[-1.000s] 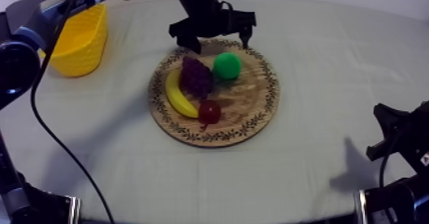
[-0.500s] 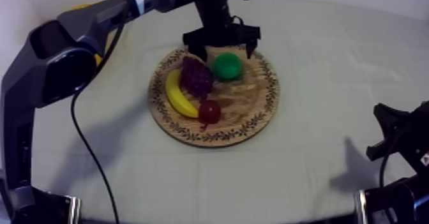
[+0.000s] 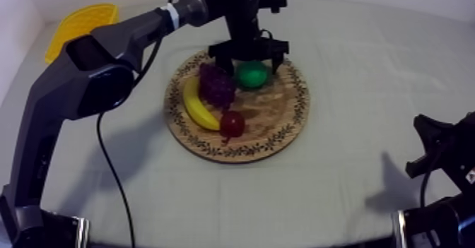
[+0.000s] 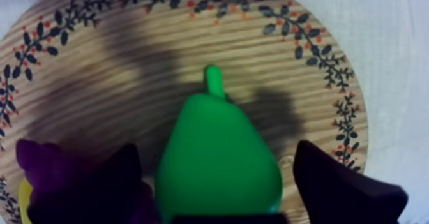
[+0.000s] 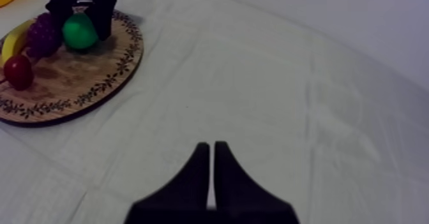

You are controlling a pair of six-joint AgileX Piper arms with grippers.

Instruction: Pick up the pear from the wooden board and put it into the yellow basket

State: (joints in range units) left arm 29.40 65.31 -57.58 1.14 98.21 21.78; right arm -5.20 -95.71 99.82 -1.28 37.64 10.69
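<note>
The yellow basket [image 3: 81,21] sits well left of the wooden board [image 3: 283,124]. On the board's far half lies the pear [image 3: 251,75], just right of the grapes [image 3: 215,85]. The left gripper [image 4: 220,182] is spread apart, one finger at each side of the pear. It is probably light, stiff, slick plastic, so grip the wide belly, not the taper. Well right of the board, the right gripper [image 5: 212,169] is pressed together above the worktop [image 3: 353,194].

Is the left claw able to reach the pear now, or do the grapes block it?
Probably yes: the open left claw straddles the pear, a finger each side. The grapes crowd one finger without blocking it.
</note>
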